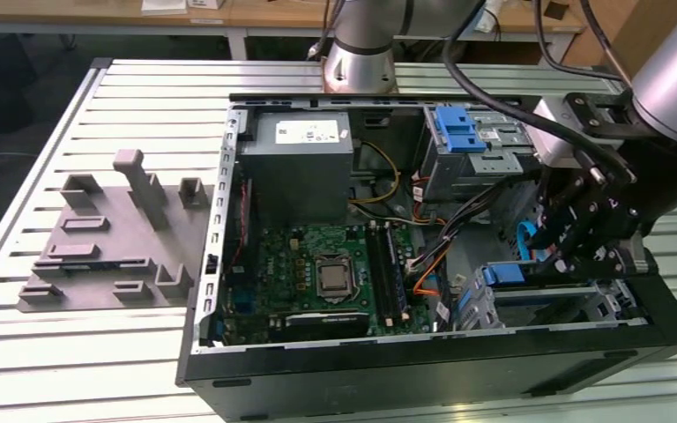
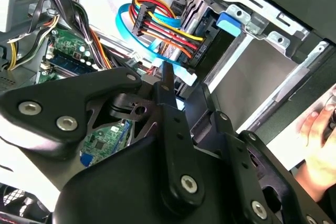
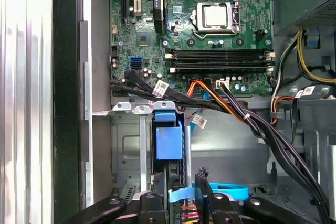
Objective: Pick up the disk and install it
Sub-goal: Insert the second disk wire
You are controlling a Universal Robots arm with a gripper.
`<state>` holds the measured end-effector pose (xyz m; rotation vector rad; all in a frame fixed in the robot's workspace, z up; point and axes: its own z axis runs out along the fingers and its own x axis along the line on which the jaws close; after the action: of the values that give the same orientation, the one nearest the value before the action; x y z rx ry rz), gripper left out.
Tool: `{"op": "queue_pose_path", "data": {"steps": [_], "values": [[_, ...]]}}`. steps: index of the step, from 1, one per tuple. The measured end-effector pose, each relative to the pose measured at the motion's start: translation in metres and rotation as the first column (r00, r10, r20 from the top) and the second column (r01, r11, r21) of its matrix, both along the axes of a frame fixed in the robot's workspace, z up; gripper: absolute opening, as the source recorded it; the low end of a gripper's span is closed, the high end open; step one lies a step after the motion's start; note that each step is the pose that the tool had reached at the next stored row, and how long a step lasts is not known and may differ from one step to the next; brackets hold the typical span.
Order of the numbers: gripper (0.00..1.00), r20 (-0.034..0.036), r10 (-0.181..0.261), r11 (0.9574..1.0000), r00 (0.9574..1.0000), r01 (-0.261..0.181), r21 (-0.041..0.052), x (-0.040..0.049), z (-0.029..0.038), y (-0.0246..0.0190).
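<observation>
Black gripper (image 1: pixel 584 236) lowered inside case (image 1: pixel 433 361), beside disk (image 3: pixel 169 140)

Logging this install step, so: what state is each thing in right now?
Computer case: open, side panel off.
Disk: edge-on in the drive bay, blue bracket showing.
Processor: bare, no cooler on it.
Pincer: down inside the case, at the disk.

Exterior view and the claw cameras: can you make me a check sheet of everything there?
Surface: slatted metal table holding an open computer case.
Job's things: disk, blue bracket showing, at the drive bay by the claw.
Clutter: grey moulded fixture beside the case.
Grippers: claw low over the bay.
Cables: black and orange bundle across the case; blue flat cable.
Surroundings: a person's hand; desks behind.
</observation>
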<state>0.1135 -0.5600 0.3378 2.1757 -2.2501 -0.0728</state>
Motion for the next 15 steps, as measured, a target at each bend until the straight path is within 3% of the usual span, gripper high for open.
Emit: {"op": "queue_pose_path", "data": {"steps": [10, 13, 15], "values": [[0.36, -0.0004, 0.0, 1.0, 1.0, 0.0, 0.0, 0.0, 0.0095, 0.0004], [0.29, -0.0016, 0.0, 1.0, 1.0, 0.0, 0.0, 0.0, 0.0129, 0.0007], [0.17, -0.0024, 0.0, 1.0, 1.0, 0.0, 0.0, 0.0, 0.0149, 0.0009]]}}
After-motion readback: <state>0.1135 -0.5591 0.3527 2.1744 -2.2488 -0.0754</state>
